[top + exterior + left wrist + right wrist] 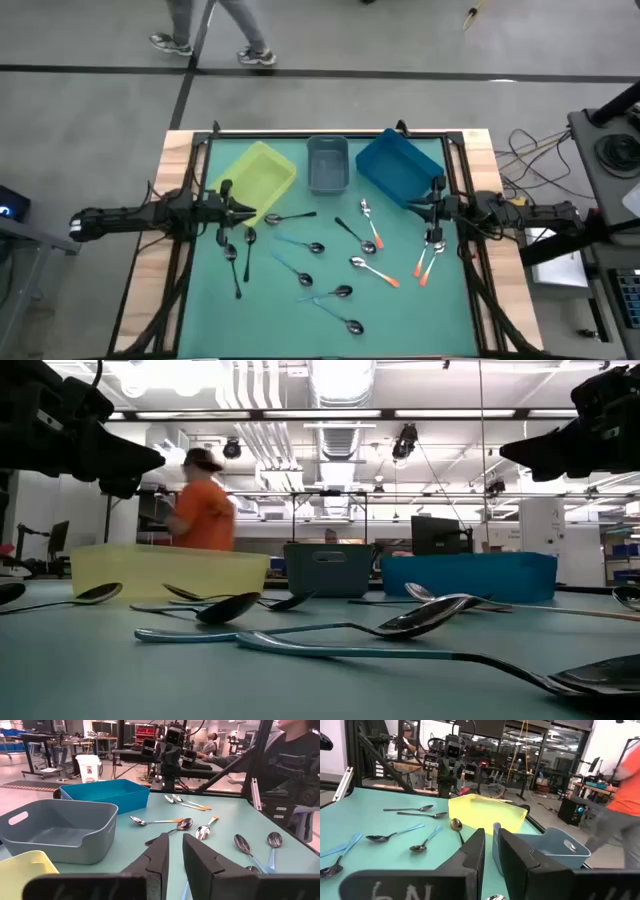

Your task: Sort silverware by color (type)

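Note:
The silverware lies scattered on the teal table: black-handled spoons (pixel 290 216) near the left, light blue ones (pixel 300 243) in the middle, orange-handled ones (pixel 375 270) toward the right. All rest flat on bowl and handle. My left gripper (pixel 250 210) hovers level above the table's left side next to the yellow bin, its fingers (pixel 162 852) shut to a narrow slit with nothing between them. My right gripper (pixel 415 207) hovers likewise at the right side by the blue bin; its fingers (pixel 475 850) also stand nearly together and hold nothing.
Along the far edge stand a yellow bin (pixel 262 175), a grey bin (pixel 327 163) and a blue bin (pixel 398 167), the outer two turned at an angle. A person in an orange shirt (pixel 205 510) walks beyond the far edge. The near part of the table holds only spoons.

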